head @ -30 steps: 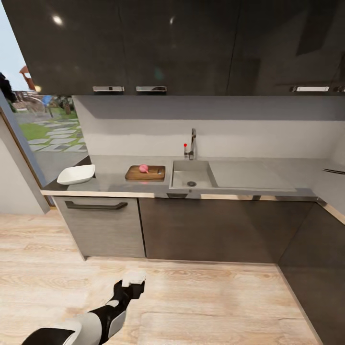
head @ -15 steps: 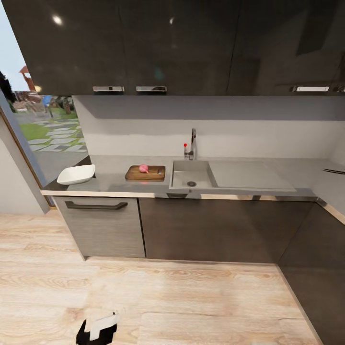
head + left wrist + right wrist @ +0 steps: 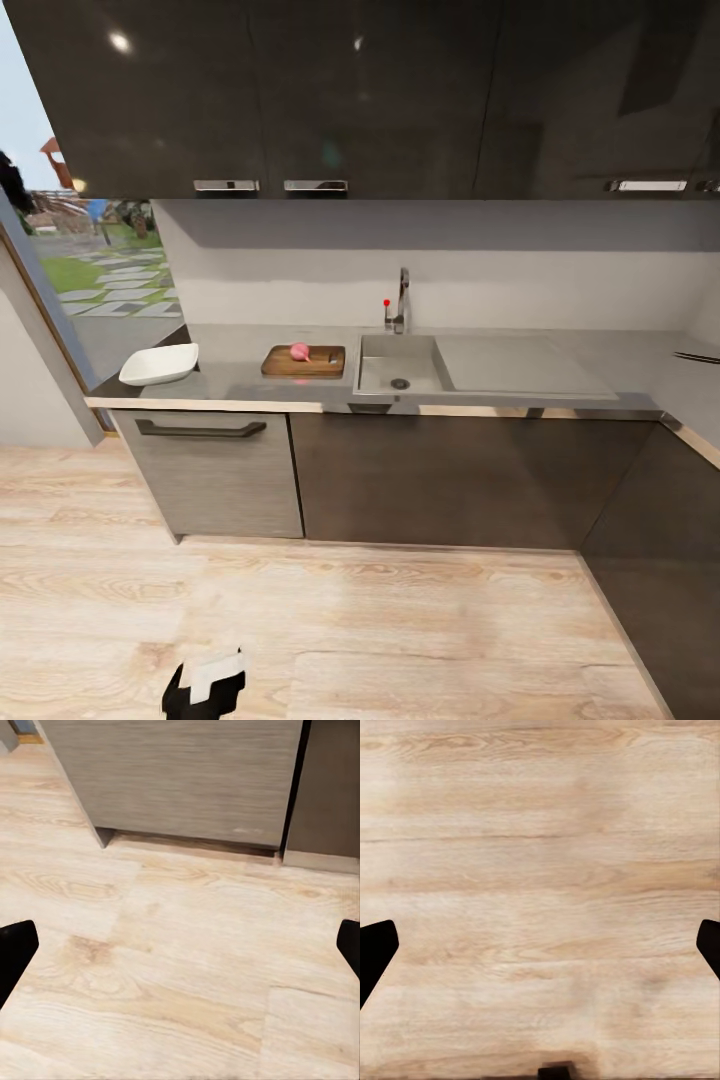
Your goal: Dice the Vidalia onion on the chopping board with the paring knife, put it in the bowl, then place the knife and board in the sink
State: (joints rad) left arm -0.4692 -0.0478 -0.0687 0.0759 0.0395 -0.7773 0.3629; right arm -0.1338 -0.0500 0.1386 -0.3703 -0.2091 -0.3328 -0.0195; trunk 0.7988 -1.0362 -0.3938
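Observation:
The pale pink Vidalia onion rests on the dark brown chopping board, which lies on the grey countertop just left of the sink. A small reddish mark on the board right of the onion may be the paring knife; it is too small to tell. The white bowl stands at the countertop's left end. My left gripper hangs low over the floor, far from the counter. In the left wrist view the left gripper is open, and in the right wrist view the right gripper is open; both hold nothing.
Dark base cabinets run under the countertop and turn a corner at the right. A chrome tap with a red dot stands behind the basin, and the drainboard extends right. Light wooden floor lies between me and the cabinets.
The left arm has drawn back from its outstretched pose to the head view's lower edge. Nothing on the countertop has moved.

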